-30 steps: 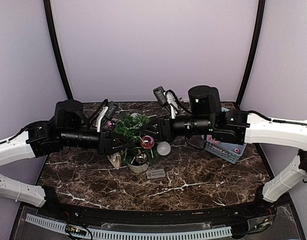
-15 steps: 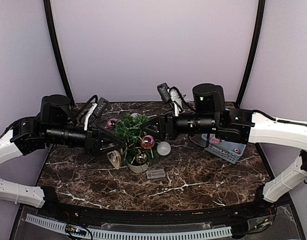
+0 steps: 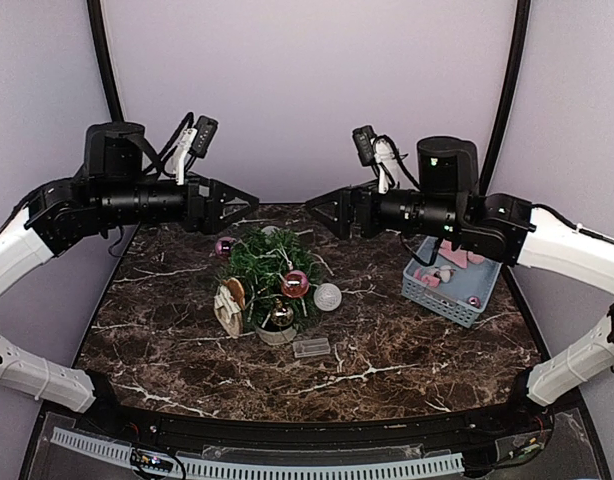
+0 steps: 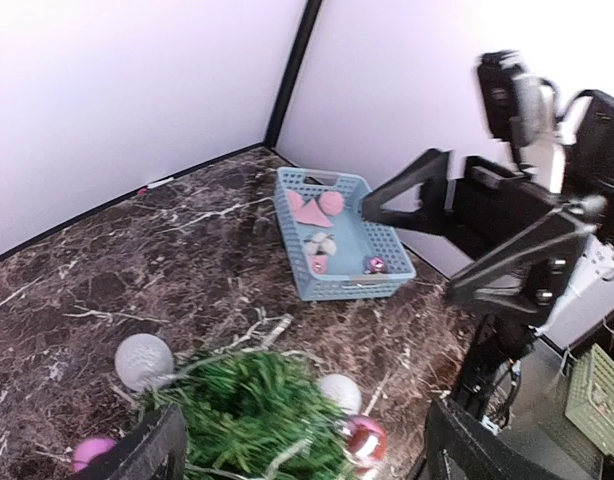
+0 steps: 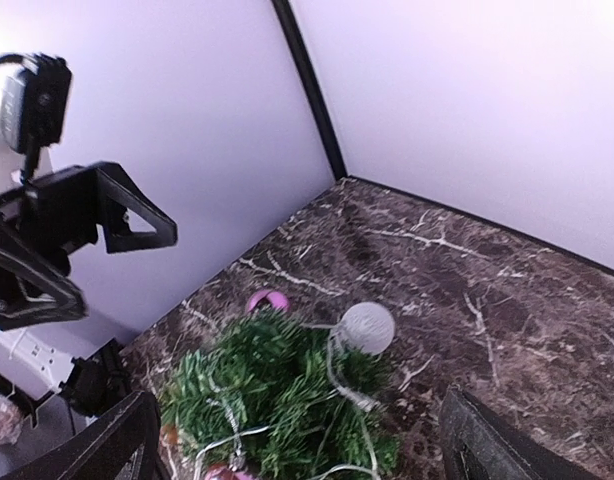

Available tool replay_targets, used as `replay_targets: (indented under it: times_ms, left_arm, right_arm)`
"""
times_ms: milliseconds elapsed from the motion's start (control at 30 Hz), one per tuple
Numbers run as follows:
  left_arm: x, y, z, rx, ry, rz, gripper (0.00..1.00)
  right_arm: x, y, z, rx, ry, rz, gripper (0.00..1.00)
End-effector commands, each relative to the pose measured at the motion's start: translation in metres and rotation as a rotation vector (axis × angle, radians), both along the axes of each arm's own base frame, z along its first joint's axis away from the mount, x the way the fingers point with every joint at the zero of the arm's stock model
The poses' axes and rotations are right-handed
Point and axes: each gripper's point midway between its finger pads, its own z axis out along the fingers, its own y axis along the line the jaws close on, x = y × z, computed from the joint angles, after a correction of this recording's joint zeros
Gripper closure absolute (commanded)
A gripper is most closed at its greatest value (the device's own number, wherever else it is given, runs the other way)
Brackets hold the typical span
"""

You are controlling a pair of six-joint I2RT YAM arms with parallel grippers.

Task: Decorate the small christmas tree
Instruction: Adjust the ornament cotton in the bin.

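Left tool and right tool: we record both open, empty, high over small christmas tree, bushy green, pale pot, pink bauble, white strand.

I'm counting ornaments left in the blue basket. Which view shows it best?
Left wrist view: the blue basket lies unobstructed, its inside fully visible. From the top external camera the right arm covers its far end. The right wrist view misses it.

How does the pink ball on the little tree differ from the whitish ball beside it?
The pink ball is glossy and sits among the branches of the tree. The whitish ball looks frosted and sits at the tree's outer edge. Both are round and similar in size.
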Motion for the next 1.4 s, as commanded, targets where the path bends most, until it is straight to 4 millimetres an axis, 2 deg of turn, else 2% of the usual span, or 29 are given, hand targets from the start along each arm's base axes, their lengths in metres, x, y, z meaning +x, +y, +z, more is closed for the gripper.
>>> replay_targets:
  times_ms: [0, 100, 233, 300, 333, 367, 467, 500, 533, 633, 800, 833, 867, 967, 1167, 1267, 1367]
  left_arm:
    - [0.047, 0.005, 0.011, -0.059, -0.052, 0.064, 0.15]
    - [0.074, 0.012, 0.003, -0.036, -0.063, 0.121, 0.15]
    - [0.109, 0.035, -0.009, -0.008, -0.075, 0.224, 0.15]
    - [0.124, 0.054, -0.018, -0.006, -0.070, 0.282, 0.14]
    - [0.134, 0.069, -0.027, 0.001, -0.057, 0.323, 0.14]
    - [0.142, 0.083, -0.027, -0.010, -0.062, 0.360, 0.14]
    - [0.153, 0.114, -0.043, -0.012, -0.034, 0.428, 0.14]
    - [0.159, 0.130, -0.046, -0.015, -0.030, 0.465, 0.14]
    - [0.158, 0.137, -0.053, -0.018, -0.010, 0.474, 0.14]
    - [0.161, 0.175, -0.064, -0.027, 0.016, 0.556, 0.14]
    - [0.146, 0.225, -0.082, -0.005, 0.079, 0.650, 0.14]
    - [0.143, 0.228, -0.085, 0.003, 0.089, 0.653, 0.14]
    - [0.138, 0.241, -0.087, 0.021, 0.098, 0.682, 0.14]
    - [0.127, 0.251, -0.092, 0.084, 0.089, 0.684, 0.14]
    - [0.117, 0.254, -0.108, 0.137, 0.084, 0.677, 0.15]
    - [0.117, 0.250, -0.111, 0.119, 0.051, 0.659, 0.16]
    - [0.115, 0.255, -0.107, 0.128, 0.006, 0.687, 0.16]
  right_arm:
    - [0.035, -0.019, 0.028, 0.010, -0.058, -0.158, 0.01]
    - [0.062, -0.036, 0.024, -0.018, -0.043, -0.258, 0.01]
    - [0.098, -0.066, 0.007, -0.027, 0.011, -0.364, 0.01]
    - [0.114, -0.085, -0.004, -0.037, 0.036, -0.422, 0.01]
    - [0.124, -0.098, -0.011, -0.041, 0.049, -0.458, 0.01]
    - [0.130, -0.109, -0.020, -0.052, 0.065, -0.484, 0.01]
    - [0.146, -0.138, -0.040, -0.064, 0.104, -0.545, 0.01]
    - [0.149, -0.147, -0.047, -0.072, 0.118, -0.562, 0.01]
    - [0.154, -0.159, -0.054, -0.080, 0.130, -0.588, 0.01]
    - [0.165, -0.192, -0.075, -0.105, 0.176, -0.662, 0.01]
    - [0.175, -0.248, -0.116, -0.133, 0.265, -0.766, 0.04]
    - [0.176, -0.257, -0.126, -0.144, 0.287, -0.779, 0.05]
    - [0.177, -0.266, -0.136, -0.156, 0.308, -0.795, 0.05]
    - [0.180, -0.292, -0.170, -0.176, 0.384, -0.841, 0.11]
    - [0.174, -0.313, -0.238, -0.226, 0.529, -0.867, 0.19]
    - [0.170, -0.312, -0.267, -0.248, 0.599, -0.865, 0.25]
    - [0.165, -0.307, -0.288, -0.232, 0.644, -0.846, 0.30]
